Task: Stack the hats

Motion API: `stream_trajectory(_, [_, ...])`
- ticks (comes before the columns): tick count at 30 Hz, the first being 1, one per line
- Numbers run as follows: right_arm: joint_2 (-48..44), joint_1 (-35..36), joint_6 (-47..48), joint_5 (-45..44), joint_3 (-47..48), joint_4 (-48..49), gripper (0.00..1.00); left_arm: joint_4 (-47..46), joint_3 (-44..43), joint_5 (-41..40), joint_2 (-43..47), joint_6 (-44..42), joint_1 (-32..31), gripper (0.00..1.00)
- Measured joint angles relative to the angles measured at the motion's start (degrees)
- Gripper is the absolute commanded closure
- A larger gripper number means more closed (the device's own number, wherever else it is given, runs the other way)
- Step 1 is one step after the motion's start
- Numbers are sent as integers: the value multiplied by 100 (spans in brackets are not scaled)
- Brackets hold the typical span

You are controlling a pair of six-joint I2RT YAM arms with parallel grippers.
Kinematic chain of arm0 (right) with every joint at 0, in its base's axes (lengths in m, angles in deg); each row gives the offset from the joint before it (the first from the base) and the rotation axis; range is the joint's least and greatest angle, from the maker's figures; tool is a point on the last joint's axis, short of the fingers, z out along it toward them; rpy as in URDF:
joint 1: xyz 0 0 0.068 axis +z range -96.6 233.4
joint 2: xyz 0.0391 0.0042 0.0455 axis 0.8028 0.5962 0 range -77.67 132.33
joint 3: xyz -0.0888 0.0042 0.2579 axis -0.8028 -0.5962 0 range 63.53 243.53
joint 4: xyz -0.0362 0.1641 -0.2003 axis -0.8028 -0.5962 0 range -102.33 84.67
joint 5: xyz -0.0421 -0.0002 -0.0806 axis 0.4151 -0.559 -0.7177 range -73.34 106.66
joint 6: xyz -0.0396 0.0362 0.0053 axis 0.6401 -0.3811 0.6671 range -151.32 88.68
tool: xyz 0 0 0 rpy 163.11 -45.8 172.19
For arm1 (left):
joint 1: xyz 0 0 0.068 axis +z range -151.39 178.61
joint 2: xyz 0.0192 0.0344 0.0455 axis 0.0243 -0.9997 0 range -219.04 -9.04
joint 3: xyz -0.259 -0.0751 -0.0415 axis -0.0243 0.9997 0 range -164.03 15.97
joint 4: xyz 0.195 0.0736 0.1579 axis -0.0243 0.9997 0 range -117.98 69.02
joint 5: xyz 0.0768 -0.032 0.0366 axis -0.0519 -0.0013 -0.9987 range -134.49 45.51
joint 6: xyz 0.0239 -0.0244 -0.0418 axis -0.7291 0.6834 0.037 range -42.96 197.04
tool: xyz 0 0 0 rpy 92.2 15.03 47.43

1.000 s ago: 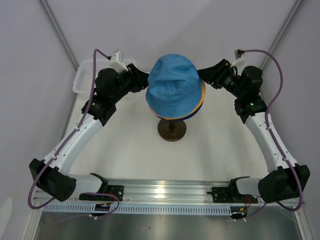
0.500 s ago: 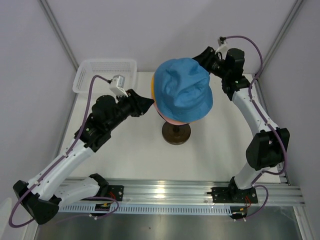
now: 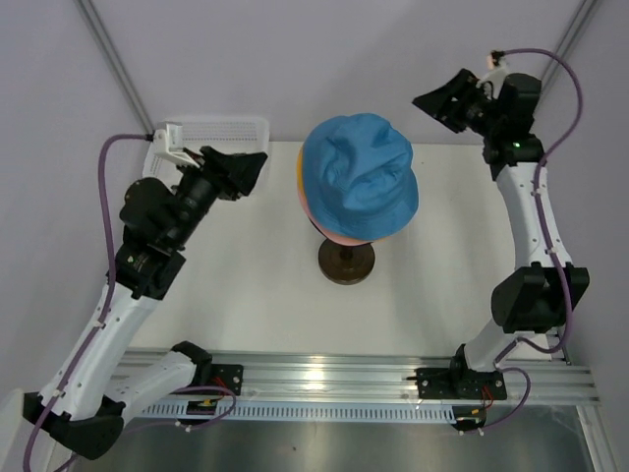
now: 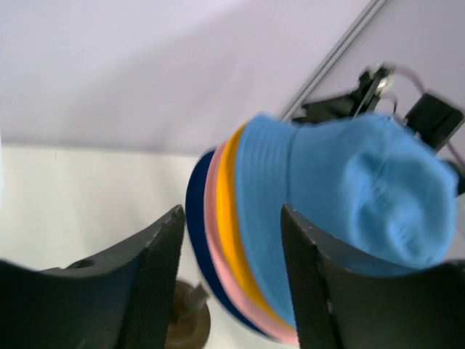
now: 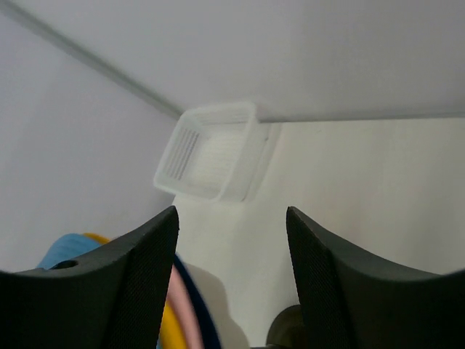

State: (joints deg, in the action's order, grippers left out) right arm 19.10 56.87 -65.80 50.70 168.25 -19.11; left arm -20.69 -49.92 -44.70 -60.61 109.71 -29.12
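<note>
The left gripper (image 3: 251, 172) hangs with jaws spread and empty, near the white basket (image 3: 221, 131) at the table's (image 3: 246, 295) far-left corner. Mid-table, the hats (image 3: 359, 187) sit stacked over the stand (image 3: 346, 263), light blue outermost. The right gripper (image 3: 432, 106), likewise spread and empty, hovers above the far-right corner.

Both arms held high, elbows bent. Left gripper (image 3: 254, 169) and right gripper (image 3: 425, 100) face inward, jaws apart, nothing between them.
</note>
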Motion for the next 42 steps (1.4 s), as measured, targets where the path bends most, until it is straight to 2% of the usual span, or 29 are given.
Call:
stream_trajectory(4, [-616, -761, -63, -144, -802, -195, 22, -203, -780, 876, -538, -57, 372, 33])
stream_trajectory(6, [-1106, -831, -87, -188, -1340, -286, 21, -236, -1147, 1338, -872, -83, 402, 33])
stream_trajectory(12, [-2754, -662, -337, -238, -2562, -444, 22, -68, -1827, 2179, -1875, -48, 439, 33])
stream_trajectory(13, [-3110, -667, -468, -278, -2791, -426, 26, -20, -1895, 2264, -2020, 0, 461, 33])
stream_trajectory(20, [-5038, -667, -1425, -407, -4144, -33, 33, -15, -2096, 2640, -2708, 470, 656, 35])
stream_trajectory(26, [-5292, -627, -2197, -365, -4658, 372, 39, -208, -2269, 3014, -3095, 892, 656, 40])
stream_trajectory(32, [-5099, -170, -2555, -492, -5056, 424, 40, -286, -2286, 3193, -3235, 1154, 660, 43])
stream_trajectory(38, [-4918, 179, -2645, -529, -5056, 608, 44, -361, -2286, 3316, -3281, 1346, 660, 59])
stream_trajectory(42, [-4843, 249, -2660, -533, -5056, 697, 51, -374, -2284, 3324, -3281, 1394, 667, 62])
